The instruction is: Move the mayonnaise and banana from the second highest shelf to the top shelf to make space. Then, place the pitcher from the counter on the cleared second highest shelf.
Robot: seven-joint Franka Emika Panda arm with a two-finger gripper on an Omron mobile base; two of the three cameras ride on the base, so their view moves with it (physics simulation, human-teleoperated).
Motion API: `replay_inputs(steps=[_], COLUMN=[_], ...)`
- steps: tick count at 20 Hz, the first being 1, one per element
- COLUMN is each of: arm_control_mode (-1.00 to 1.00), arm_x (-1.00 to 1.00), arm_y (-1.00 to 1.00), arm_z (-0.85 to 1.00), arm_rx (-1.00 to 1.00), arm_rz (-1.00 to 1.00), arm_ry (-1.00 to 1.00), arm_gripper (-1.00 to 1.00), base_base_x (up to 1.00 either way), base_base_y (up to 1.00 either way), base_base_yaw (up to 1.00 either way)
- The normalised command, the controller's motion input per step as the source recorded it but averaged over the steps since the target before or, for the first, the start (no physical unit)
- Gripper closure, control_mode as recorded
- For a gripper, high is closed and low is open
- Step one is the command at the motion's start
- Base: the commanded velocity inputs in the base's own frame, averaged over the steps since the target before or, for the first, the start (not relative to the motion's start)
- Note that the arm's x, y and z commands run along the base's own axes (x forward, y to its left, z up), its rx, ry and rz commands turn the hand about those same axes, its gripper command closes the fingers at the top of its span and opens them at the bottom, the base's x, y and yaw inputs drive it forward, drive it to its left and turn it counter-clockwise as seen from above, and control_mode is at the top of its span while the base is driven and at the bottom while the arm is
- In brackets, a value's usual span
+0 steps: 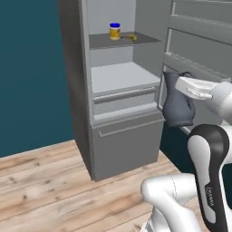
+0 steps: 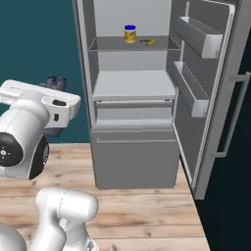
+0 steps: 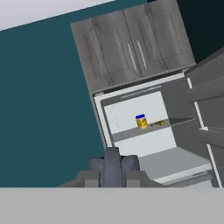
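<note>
The mayonnaise and the banana lie side by side on the dark grey top shelf of the open fridge. Below it, the pale second highest shelf is bare. My gripper is shut on the dark grey pitcher, holding it by its top in the air, right of the fridge opening in the left base view. The counter is out of view.
The fridge door stands open to the right with two door bins. A closed drawer fills the fridge's bottom. Grey wall cabinets hang above the fridge. Wooden floor lies in front, a teal wall to the left.
</note>
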Motion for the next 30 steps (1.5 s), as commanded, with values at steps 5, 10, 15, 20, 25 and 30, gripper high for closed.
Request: replay_inputs(steps=[5, 10, 15, 20, 25, 30], arm_control_mode=[1.0, 1.0, 1.0, 1.0, 1.0, 1.0], arm_x=[0.0, 0.0, 0.0, 0.0, 0.0, 0.0], arm_y=[0.0, 0.0, 0.0, 0.0, 0.0, 0.0], arm_z=[0.0, 0.0, 0.0, 0.0, 0.0, 0.0], arm_rx=[0.0, 0.0, 0.0, 0.0, 0.0, 0.0], arm_rz=[0.0, 0.0, 0.0, 0.0, 0.0, 0.0], arm_ry=[0.0, 0.0, 0.0, 0.0, 0.0, 0.0], arm_gripper=[1.0, 1.0, 1.0, 1.0, 1.0, 1.0], base_base_x=[0.81, 0.65, 0.49, 0.42, 0.42, 0.64], base_base_y=[-0.09, -0.49, -0.57, -0.33, -0.03, -0.05], base_base_yaw=[-0.08, 0.11, 0.22, 0.24, 0.23, 0.09])
